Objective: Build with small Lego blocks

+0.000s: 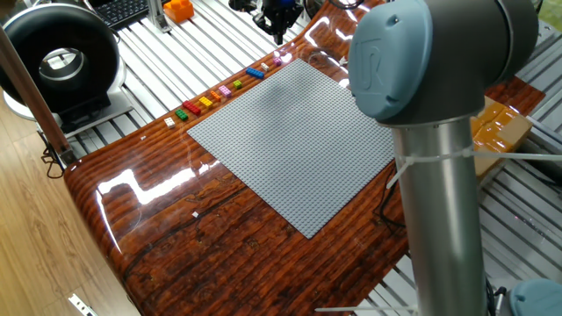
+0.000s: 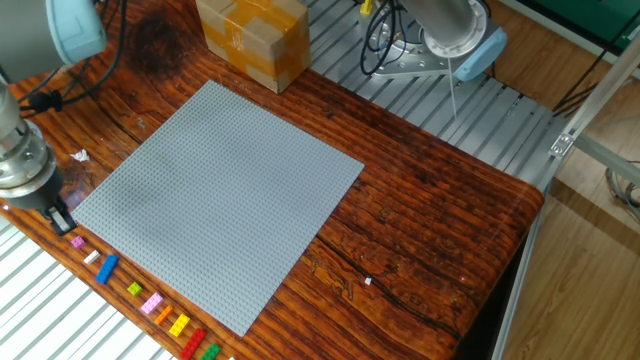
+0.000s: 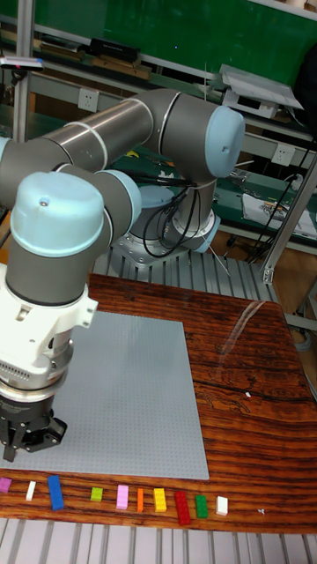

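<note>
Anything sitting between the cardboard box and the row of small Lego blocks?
Only the grey baseplate, and it is bare. The other fixed view shows the cardboard box at its far corner and the small Lego blocks along its near edge.

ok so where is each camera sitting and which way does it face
One fixed view: high behind the arm's big joint, facing the grey baseplate; the end effector is at the top edge.
The other fixed view: high on the brick-row side, facing the cardboard box and the arm's base.
Tall fixed view: low at the brick edge, facing the whole arm.
All share the baseplate and the small Lego blocks.
</note>
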You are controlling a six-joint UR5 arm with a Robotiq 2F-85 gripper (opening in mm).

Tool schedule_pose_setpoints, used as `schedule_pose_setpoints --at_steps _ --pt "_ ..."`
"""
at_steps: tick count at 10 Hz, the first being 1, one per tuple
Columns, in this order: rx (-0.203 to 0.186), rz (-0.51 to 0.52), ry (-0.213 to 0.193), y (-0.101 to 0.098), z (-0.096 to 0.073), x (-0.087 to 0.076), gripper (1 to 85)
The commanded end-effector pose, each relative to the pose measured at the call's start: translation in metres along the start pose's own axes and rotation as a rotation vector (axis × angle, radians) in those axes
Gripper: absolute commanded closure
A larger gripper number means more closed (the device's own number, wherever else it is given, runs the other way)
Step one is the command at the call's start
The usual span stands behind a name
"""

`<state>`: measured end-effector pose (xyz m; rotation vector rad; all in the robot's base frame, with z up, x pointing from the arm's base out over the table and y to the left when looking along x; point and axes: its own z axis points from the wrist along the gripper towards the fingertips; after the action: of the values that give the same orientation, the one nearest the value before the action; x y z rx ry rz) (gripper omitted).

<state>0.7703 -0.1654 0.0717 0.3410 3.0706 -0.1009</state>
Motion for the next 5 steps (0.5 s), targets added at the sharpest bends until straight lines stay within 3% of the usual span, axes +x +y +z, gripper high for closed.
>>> schedule_pose_setpoints --at_steps 1,2,3,4,5 --pt "-0.035 0.043 0.032 0.008 -0.005 0.002 84.7" --pt "-0.025 0.053 0.049 0.009 -0.008 0.005 84.7" --pt "-0.054 0.013 0.055 0.015 -0.008 0.008 84.7" --pt "-0.095 -0.015 0.049 0.024 -0.003 0.005 84.7" --pt "-0.090 -0.039 0.014 0.022 0.004 -0.005 84.3"
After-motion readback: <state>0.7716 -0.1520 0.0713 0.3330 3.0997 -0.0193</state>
